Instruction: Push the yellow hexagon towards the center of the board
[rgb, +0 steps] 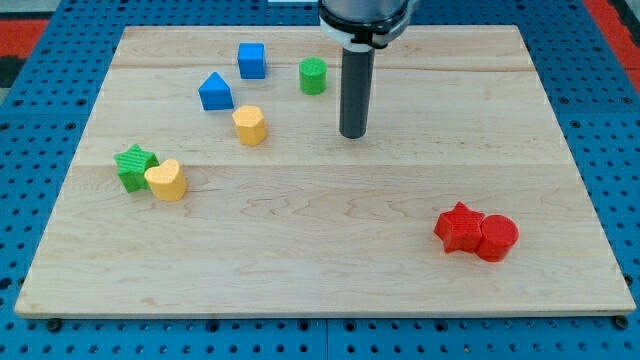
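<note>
Arm: the housing above the rod (354, 90) is cut off by the view's top edge; nothing of the arm beyond it can be seen.

Surface (320, 270): the wooden board shows whole, though its near edge lies close to the view's bottom. The blue pegboard (40, 100) beneath runs out of view on all sides.

Red strip (15, 30) at the view's top left and another at the top right are cropped; their nature cannot be told.

Green star (133, 165): its right side is partly covered by the yellow heart-like block (166, 180) touching it.

Red star (459, 227): its right flank is hidden behind the red cylinder (497, 238).
</note>
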